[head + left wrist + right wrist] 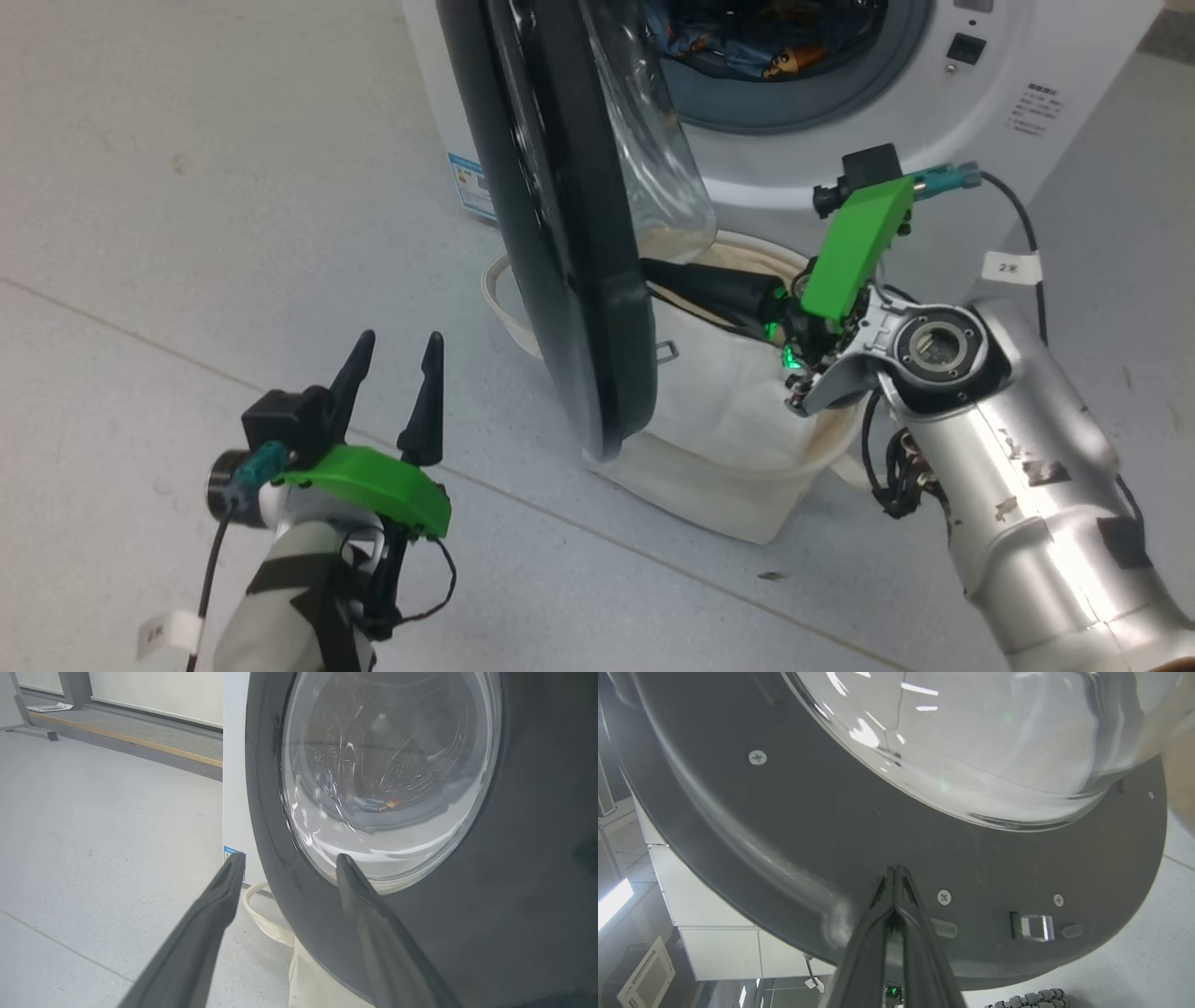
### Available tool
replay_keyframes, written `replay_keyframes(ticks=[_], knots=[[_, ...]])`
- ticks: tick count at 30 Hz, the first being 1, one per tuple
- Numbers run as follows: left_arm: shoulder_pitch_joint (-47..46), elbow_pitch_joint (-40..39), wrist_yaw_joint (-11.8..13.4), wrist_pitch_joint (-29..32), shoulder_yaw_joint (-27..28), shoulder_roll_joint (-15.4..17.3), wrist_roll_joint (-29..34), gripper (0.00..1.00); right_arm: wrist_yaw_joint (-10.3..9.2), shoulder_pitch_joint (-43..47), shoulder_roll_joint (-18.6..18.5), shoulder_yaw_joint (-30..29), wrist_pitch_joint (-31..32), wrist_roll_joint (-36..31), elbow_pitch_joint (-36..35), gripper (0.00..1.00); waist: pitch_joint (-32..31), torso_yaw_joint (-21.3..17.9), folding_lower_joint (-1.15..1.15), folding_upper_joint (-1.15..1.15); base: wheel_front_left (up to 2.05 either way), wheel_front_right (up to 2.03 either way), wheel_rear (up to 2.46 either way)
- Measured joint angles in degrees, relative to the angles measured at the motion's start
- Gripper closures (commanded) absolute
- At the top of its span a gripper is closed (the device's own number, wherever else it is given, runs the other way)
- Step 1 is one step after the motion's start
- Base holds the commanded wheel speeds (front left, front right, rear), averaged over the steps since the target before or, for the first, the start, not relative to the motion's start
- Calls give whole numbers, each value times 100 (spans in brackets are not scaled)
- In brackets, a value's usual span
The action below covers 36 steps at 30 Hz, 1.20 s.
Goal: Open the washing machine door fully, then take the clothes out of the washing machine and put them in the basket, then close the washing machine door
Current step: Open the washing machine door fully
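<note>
Blue printed clothes (747,54) inside washing machine (896,140); cream basket (738,448) below; left claw (400,342) spread, right claw (894,873) clenched.

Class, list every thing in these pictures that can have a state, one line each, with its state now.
Door: partly open, not fully.
Clothes: inside the washing machine.
Basket: upright on the floor, below the door.
Left tool: open, holding nothing, beside the door's outer face.
Right tool: shut, tips at the door's inner rim.
</note>
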Motion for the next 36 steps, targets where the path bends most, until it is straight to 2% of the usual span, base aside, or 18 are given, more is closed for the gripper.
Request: replay_keyframes(ticks=[7,17,25,26,27,28,32,36], knots=[[186,18,1,0,135,0,4,0,0,237,48,450,-324,216,19,100,-149,85,0,0,0,0,0],[192,43,-15,0,339,1,78,0,0,270,69,1610,-1295,899,-37,100,-316,190,0,0,0,0,0],[193,53,-58,0,402,2,129,0,0,158,70,2065,-1828,1182,43,100,-364,261,0,0,0,0,0],[193,55,-58,0,428,2,129,0,0,136,74,2091,-1887,1207,66,90,-369,261,0,0,0,0,0],[192,56,-59,0,463,2,129,0,0,104,74,2119,-1915,1234,100,9,-371,257,0,0,0,0,0],[192,56,-59,0,490,3,131,0,0,76,74,2137,-1933,1227,133,0,-376,248,0,0,0,0,0],[192,58,-66,0,621,51,137,0,0,47,41,2174,-2294,746,152,0,-402,131,0,0,0,0,0],[192,56,-108,0,744,198,137,0,0,52,-366,2414,-3093,-127,-170,0,-439,-26,0,0,0,0,0]])
